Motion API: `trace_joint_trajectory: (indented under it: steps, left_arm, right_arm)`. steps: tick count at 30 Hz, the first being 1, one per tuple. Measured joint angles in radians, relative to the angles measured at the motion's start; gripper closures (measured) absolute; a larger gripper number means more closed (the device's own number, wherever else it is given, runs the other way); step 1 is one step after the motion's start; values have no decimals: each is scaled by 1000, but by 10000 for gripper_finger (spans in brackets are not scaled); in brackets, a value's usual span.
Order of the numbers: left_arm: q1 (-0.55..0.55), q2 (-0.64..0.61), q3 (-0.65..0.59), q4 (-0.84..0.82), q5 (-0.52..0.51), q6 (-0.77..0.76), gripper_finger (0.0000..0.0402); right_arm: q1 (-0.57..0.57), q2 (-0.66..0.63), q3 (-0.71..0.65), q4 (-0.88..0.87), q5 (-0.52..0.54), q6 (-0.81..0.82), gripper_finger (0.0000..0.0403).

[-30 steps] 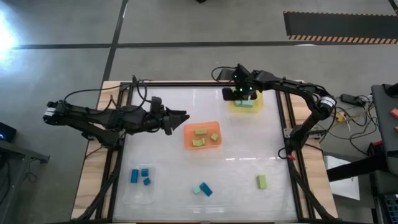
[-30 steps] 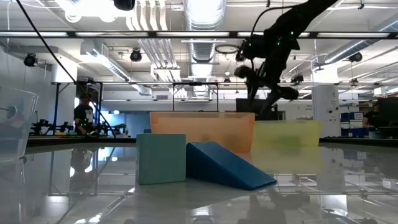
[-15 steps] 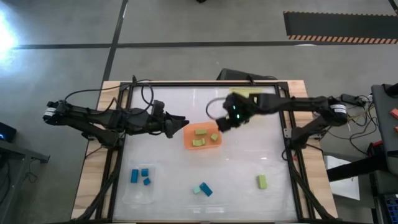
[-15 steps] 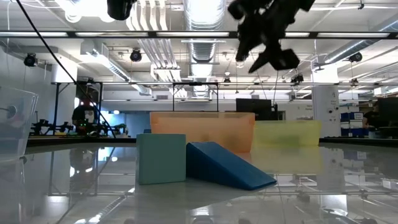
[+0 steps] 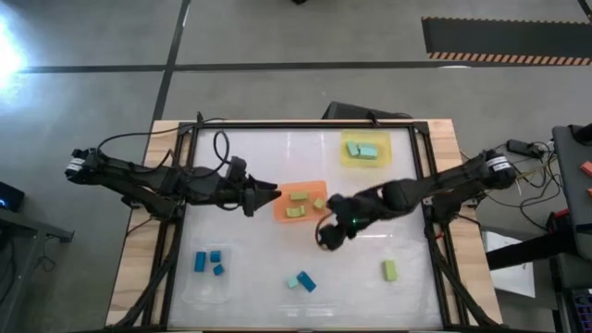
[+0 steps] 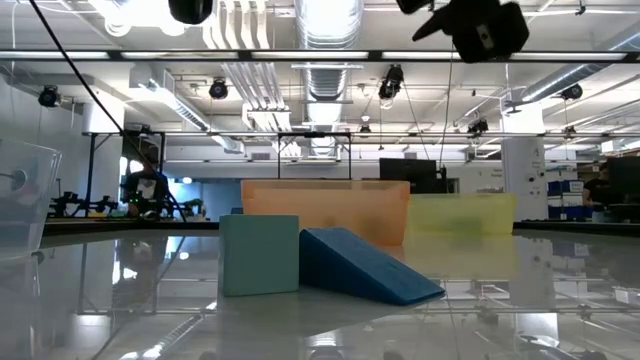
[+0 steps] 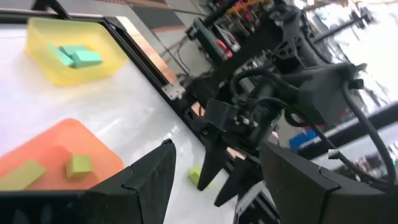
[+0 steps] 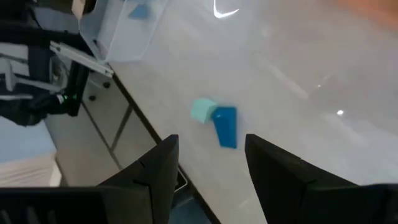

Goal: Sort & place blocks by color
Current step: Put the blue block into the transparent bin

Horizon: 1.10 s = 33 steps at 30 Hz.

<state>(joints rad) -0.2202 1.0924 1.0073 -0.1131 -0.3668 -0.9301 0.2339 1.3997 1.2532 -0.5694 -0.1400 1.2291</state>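
Risk lies in the touching light teal block (image 5: 294,280) and dark blue block (image 5: 307,282) near the worktop's (image 5: 370,254) front edge: the right hand (image 5: 326,237), spread and empty above them, could nudge both while the left hand (image 5: 268,194), also spread, waits by the orange tray (image 5: 280,213).

Blocks: dark blue, light teal, yellow-green, partly sorted.
Three dark blue blocks (image 5: 209,263) near-left; yellow-green blocks (image 5: 302,201) in centre; teal blocks (image 5: 363,150) far right; teal block (image 5: 296,281) touching blue block (image 5: 308,283), near centre; lone green block (image 5: 390,270) near-right.
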Motion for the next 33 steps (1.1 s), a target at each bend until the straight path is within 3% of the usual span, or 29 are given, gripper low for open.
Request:
trace_joint_trajectory:
  steps: [6, 14, 21, 28, 33]
  left_arm:
    - [-61, 0, 1, 2, 0, 29, 185]
    - [-112, 0, 3, 40, 2, 74, 185]
    - [-124, -25, 3, 53, 4, 123, 185]
    - [-122, -36, 3, 54, 2, 129, 185]
    - [-122, -30, 2, 55, 0, 128, 185]
  right_arm:
    - [102, 130, 115, -32, 68, 9, 228]
    - [175, 366, 328, -354, 58, 5, 227]
    - [216, 519, 410, -369, -15, 47, 192]
    - [226, 659, 492, -366, 36, 12, 137]
    - [227, 749, 603, -368, 66, -40, 125]
